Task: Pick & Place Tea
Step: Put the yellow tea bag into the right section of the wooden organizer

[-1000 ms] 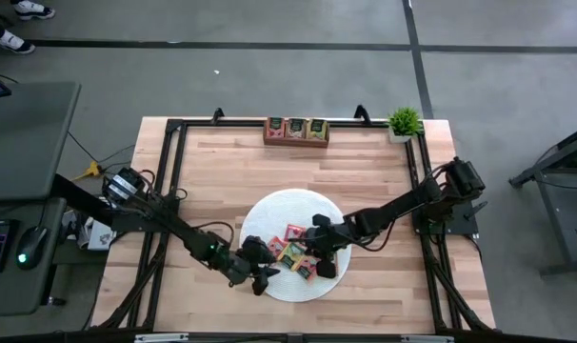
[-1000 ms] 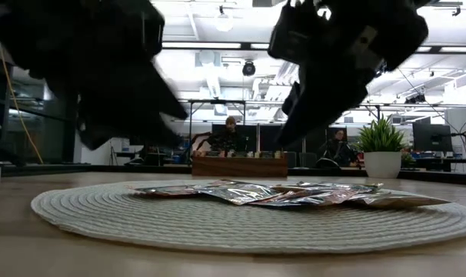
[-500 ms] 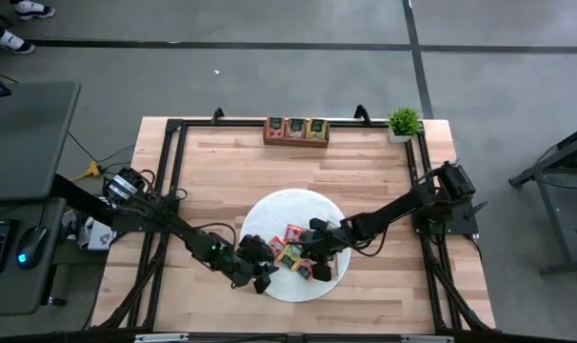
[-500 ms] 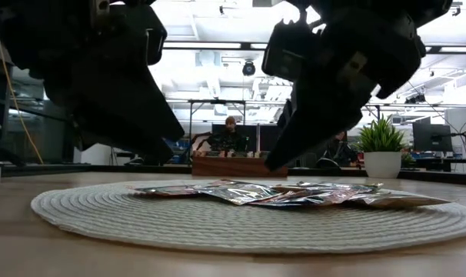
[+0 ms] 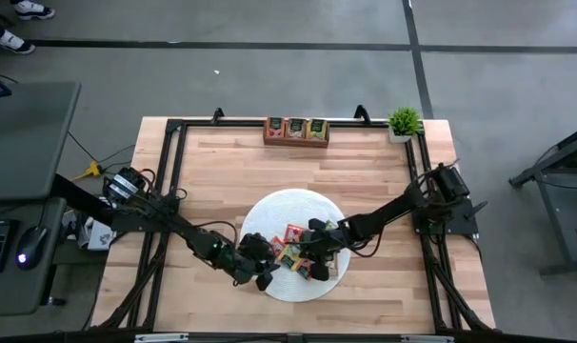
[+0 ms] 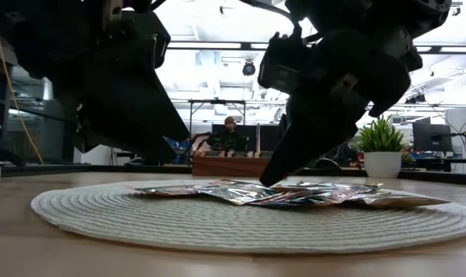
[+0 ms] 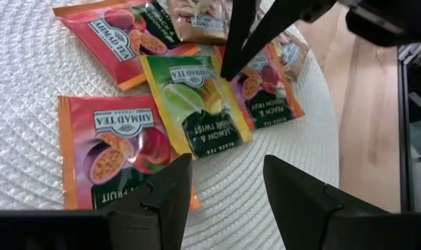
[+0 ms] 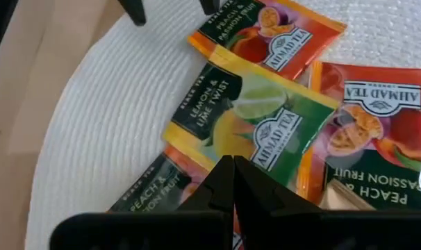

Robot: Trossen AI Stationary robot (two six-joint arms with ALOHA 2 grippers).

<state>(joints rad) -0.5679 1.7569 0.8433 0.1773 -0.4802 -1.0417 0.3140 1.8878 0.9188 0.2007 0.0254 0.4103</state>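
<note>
Nearest us, our left gripper (image 5: 260,270) hovers spread and empty at the white mat's (image 5: 269,210) near-left edge. Just beyond, our right gripper (image 5: 310,264), pinched closed on nothing, points onto the tea packets (image 5: 296,250) piled mid-mat. They look light, thin, slippery; we should pinch an exposed edge.

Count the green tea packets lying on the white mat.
1. The green packet lies among the other packets on the mat; another could be hidden beneath the arms.
</note>
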